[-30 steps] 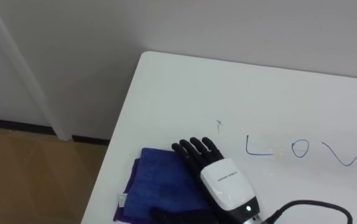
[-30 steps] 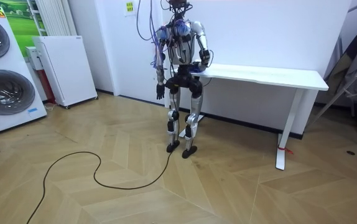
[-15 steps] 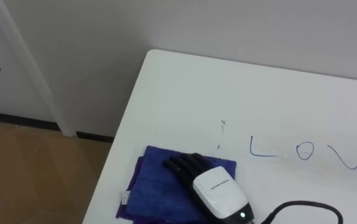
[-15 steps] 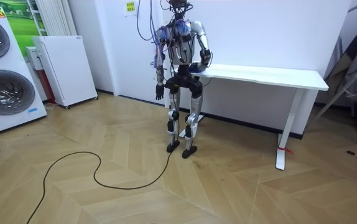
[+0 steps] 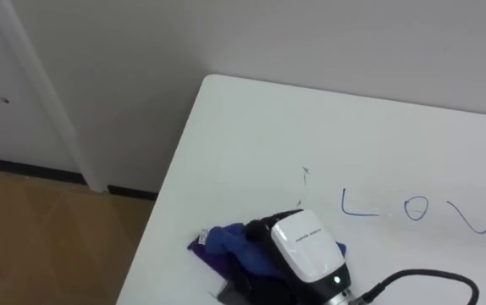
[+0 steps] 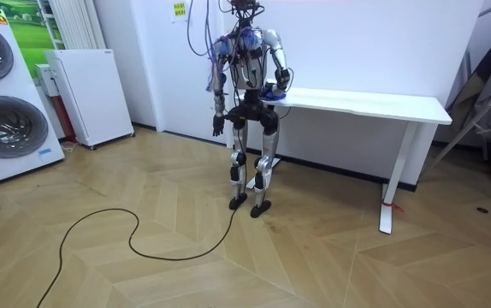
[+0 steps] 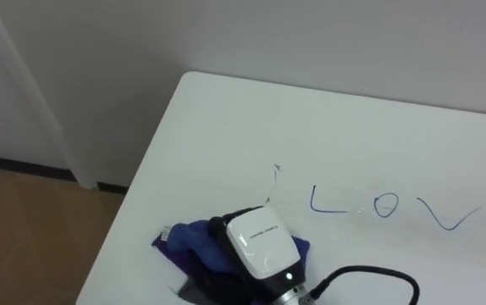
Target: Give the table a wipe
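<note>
A blue cloth [image 5: 224, 246] lies bunched up near the left front corner of the white table [image 5: 311, 127]. My right hand [image 5: 306, 251] rests on top of it, its fingers curled down into the folds and gripping the cloth. Blue marker letters [image 5: 412, 207] are written on the tabletop just to the right of the hand, with a thin mark [image 5: 304, 174] above it. In the room view I stand at the left end of the table [image 6: 374, 104], and my left hand [image 6: 218, 128] hangs at my side, too small to read.
The table's left edge [image 5: 171, 186] drops to wooden floor, with a white wall behind. The room view shows washing machines [image 6: 2, 111], a white cabinet [image 6: 91, 94], a black cable [image 6: 143, 239] on the floor and a folded frame [image 6: 485, 103] at the right.
My right hand's fingers went from straight on the flat cloth to curled, and they gathered the cloth into a bunch under the palm. The view shifted slightly.
</note>
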{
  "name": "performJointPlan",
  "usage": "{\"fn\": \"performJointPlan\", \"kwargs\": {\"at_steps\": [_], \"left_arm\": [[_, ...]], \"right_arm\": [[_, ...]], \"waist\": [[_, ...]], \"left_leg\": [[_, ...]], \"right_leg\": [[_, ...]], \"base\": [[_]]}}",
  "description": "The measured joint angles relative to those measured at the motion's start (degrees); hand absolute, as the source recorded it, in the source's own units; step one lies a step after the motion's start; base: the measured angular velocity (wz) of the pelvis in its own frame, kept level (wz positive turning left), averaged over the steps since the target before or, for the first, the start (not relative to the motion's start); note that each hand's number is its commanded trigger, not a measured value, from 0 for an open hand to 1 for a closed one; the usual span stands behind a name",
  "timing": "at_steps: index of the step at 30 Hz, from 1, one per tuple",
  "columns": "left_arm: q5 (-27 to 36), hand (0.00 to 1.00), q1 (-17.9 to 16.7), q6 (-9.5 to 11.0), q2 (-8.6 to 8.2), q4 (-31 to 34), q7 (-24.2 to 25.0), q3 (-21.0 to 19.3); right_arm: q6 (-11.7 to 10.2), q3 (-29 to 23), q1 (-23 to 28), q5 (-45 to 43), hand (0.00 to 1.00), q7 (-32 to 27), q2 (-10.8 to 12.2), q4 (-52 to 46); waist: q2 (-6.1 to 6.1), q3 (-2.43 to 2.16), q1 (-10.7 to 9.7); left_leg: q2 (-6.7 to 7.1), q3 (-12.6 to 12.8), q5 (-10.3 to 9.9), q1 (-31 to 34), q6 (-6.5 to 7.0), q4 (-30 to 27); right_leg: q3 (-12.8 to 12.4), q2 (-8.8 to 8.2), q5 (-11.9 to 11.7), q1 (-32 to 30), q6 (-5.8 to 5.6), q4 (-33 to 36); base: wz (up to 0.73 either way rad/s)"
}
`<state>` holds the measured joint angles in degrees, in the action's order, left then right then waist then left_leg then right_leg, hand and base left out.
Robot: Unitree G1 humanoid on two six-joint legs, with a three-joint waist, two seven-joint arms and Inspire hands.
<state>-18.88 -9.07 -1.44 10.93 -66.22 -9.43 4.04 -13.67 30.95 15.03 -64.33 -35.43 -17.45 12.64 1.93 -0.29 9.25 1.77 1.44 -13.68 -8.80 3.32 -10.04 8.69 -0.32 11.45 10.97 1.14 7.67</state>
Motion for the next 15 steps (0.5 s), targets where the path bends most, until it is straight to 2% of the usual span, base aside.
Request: {"fn": "performJointPlan", "kwargs": {"at_steps": [7, 10, 12, 15], "left_arm": [[-0.73, 0.00, -0.33, -1.07, 0.00, 0.01, -0.04, -0.15], [-1.56, 0.00, -1.92, -1.11, -0.01, 1.38, -0.05, -1.65], [-1.55, 0.00, -3.36, -1.14, -0.05, 3.18, -0.05, -1.87], [-1.60, 0.00, -3.12, -1.21, -0.30, 3.20, -0.05, -1.38]], "right_arm": [[0.05, -0.86, 0.51, 1.05, 1.00, 0.66, -0.06, -0.04], [-0.07, -0.97, 0.52, 1.85, 1.00, 0.60, -0.07, 0.41], [-0.08, -1.33, 0.39, 4.64, 1.00, 0.57, 0.03, 1.70], [-0.06, -1.44, -1.62, 10.34, 1.00, 1.25, 0.32, 4.50]], "waist": [[-0.17, -0.05, 0.10], [-0.23, -0.07, -0.03], [-0.23, -0.05, -0.44], [-0.45, 0.05, -0.79]], "left_leg": [[-0.01, -0.20, -0.01, -0.01, -0.01, 0.43], [0.05, -0.15, 0.01, -0.55, 0.02, 0.37], [0.14, -0.45, 0.02, -0.93, 0.05, 0.18], [0.34, -0.93, 0.05, -0.64, 0.10, -0.38]], "right_leg": [[-0.06, 0.42, -0.01, -0.04, 0.01, 0.09], [-0.39, 0.44, 0.00, 0.34, 0.00, 0.05], [-0.04, 0.31, 0.00, 0.94, 0.00, -0.05], [0.92, -0.36, -0.01, 1.13, -0.03, 0.04]], "base": [[0.00], [-0.03], [0.10], [0.10]]}}
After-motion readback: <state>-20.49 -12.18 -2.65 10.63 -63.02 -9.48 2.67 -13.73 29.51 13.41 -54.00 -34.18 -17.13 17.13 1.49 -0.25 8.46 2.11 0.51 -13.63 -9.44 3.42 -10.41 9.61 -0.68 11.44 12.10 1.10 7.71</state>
